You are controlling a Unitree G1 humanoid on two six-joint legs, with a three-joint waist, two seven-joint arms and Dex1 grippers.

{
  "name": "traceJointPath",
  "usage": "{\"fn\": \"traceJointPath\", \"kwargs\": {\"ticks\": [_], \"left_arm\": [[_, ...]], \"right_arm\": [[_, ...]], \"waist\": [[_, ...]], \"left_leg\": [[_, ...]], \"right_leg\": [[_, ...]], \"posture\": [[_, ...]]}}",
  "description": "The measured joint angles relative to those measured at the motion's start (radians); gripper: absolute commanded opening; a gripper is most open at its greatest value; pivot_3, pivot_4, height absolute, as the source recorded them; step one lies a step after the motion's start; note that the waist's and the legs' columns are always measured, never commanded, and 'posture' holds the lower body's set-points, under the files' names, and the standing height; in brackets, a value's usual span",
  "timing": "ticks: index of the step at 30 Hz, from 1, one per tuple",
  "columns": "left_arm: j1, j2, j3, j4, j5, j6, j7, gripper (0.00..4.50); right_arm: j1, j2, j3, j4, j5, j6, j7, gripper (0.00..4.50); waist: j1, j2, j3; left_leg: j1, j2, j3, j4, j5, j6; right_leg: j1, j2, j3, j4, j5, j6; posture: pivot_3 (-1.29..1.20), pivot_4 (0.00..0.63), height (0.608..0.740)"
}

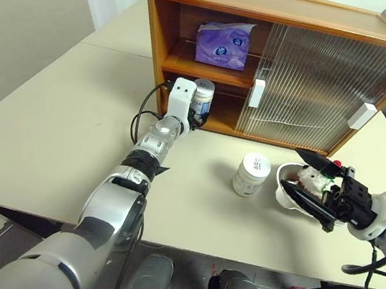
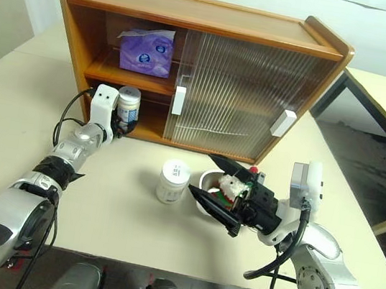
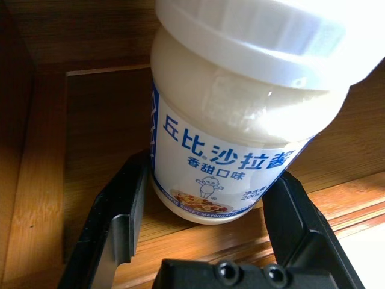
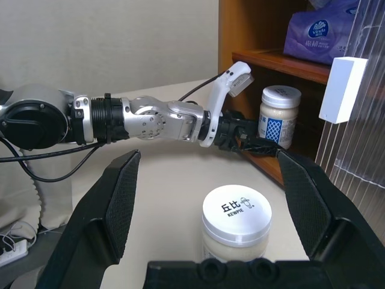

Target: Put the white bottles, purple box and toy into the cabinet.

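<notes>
The cabinet (image 1: 286, 6) stands open on its left side. On its upper shelf lies the purple box (image 1: 222, 45). One white bottle (image 3: 240, 114) with a blue-and-white label stands upright on the lower shelf, and my left gripper (image 3: 207, 180) is shut on its lower part, a finger on each side. The other white bottle (image 1: 252, 174) stands on the table in front of the cabinet. Just right of it the toy (image 1: 315, 181) sits in a shiny bowl (image 1: 288, 200). My right gripper (image 1: 292, 168) hovers open by the bowl, holding nothing.
Two ribbed sliding doors (image 1: 317, 90) with white handles (image 1: 256, 93) cover the cabinet's middle and right. A black cable (image 1: 142, 111) loops from my left wrist. Bare cream table (image 1: 59, 117) stretches to the left, and its front edge runs close below the bowl.
</notes>
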Motion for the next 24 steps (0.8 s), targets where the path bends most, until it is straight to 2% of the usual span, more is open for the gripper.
{"fn": "traceJointPath", "kwargs": {"ticks": [8, 12, 24], "left_arm": [[-0.001, -0.010, 0.001, 0.009, 0.002, 0.000, -0.001, 3.15], [-0.006, -0.011, 0.001, 0.012, 0.003, -0.001, -0.002, 4.49], [0.013, -0.020, 0.006, -0.048, -0.004, 0.013, -0.027, 4.49]], "right_arm": [[0.009, 0.000, 0.000, 0.000, 0.000, -0.014, -0.001, 4.50], [0.009, 0.000, 0.000, -0.006, 0.000, -0.015, -0.003, 4.50], [0.009, 0.001, 0.003, -0.012, 0.000, -0.015, -0.022, 4.50]], "waist": [[-0.001, 0.000, 0.000], [-0.002, 0.000, 0.000], [-0.002, 0.000, 0.000]], "left_leg": [[0.000, 0.000, 0.000, 0.000, 0.000, 0.000], [0.000, 0.000, 0.000, 0.000, 0.000, 0.000], [0.001, 0.000, 0.000, 0.000, 0.000, 0.001]], "right_leg": [[0.000, 0.000, 0.000, 0.000, 0.000, 0.000], [0.000, 0.000, 0.000, 0.000, 0.000, 0.000], [0.001, 0.000, 0.000, 0.000, 0.000, 0.001]], "posture": [[0.10, 0.014, 0.740], [0.10, 0.013, 0.740], [0.11, 0.019, 0.740]]}}
